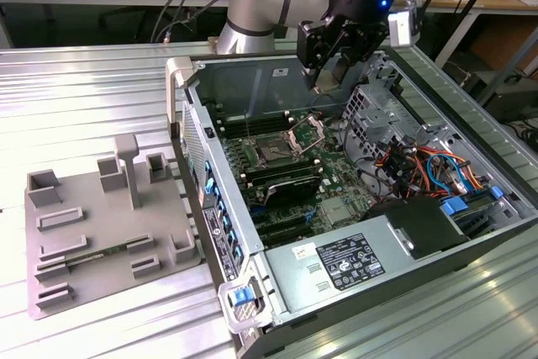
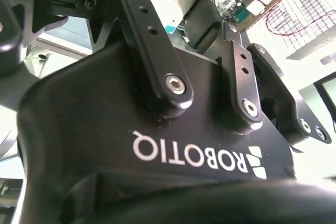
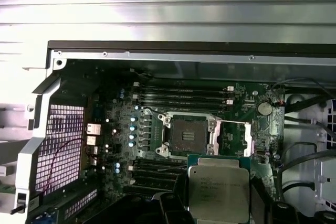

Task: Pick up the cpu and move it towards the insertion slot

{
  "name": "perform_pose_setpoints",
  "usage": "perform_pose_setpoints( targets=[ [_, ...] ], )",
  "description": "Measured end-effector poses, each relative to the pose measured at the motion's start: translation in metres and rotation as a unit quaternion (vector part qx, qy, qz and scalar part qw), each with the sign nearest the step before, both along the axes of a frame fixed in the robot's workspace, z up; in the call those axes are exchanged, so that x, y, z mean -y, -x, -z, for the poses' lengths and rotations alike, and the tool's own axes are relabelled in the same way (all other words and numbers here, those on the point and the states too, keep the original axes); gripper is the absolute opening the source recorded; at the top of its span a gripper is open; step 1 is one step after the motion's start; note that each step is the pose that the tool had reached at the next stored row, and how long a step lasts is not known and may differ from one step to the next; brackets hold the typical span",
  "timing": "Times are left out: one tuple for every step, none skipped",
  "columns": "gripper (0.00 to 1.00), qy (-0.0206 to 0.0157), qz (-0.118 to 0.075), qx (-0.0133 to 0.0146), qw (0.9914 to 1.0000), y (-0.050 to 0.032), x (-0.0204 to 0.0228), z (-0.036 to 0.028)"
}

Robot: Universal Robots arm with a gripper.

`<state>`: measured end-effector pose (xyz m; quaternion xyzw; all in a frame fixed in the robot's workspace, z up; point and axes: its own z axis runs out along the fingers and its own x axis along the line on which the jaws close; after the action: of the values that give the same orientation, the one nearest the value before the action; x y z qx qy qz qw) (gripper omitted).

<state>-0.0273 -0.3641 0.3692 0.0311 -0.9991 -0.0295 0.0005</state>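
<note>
The cpu, a small square chip with a silvery top, is clamped between dark fingers of my gripper. The gripper is shut on its edges. In the first wrist view the chip hangs above the motherboard, just off one side of the insertion slot. The slot has a dark centre and a silver frame. In the exterior view my gripper hovers over the back of the open computer case. There the insertion slot lies below it, towards the exterior view's left, with its metal bracket hinged up.
A grey plastic fixture sits on the ribbed metal table at the exterior view's left. Inside the case are a power supply, a drive cage and loose cables. Memory slots flank the socket.
</note>
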Motion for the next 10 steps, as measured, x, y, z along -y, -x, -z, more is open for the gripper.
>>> perform_pose_setpoints(
  targets=[
    [0.55, 0.0, 0.0, 0.0, 1.0, -0.0007, -0.0008, 0.0005],
    [0.55, 0.0001, 0.0, 0.0, 1.0, -0.0012, -0.0016, 0.001],
    [0.55, 0.0001, 0.0, 0.0, 1.0, -0.0016, -0.0024, 0.0015],
    [0.55, 0.0001, 0.0, 0.0, 1.0, -0.0022, -0.0034, 0.002],
    [0.55, 0.0001, 0.0, 0.0, 1.0, -0.0027, -0.0045, 0.0025],
    [0.55, 0.0, 0.0, 0.0, 1.0, -0.0034, -0.0064, 0.0036],
    [0.55, 0.0, 0.0, 0.0, 1.0, -0.0038, -0.008, 0.0043],
    [0.55, 0.0001, 0.0, 0.0, 1.0, -0.004, -0.0093, 0.0048],
    [0.55, 0.0, 0.0, 0.0, 1.0, -0.0041, -0.011, 0.0057],
    [0.55, 0.0001, 0.0, -0.0001, 1.0, -0.0041, -0.015, 0.0072]
  ],
)
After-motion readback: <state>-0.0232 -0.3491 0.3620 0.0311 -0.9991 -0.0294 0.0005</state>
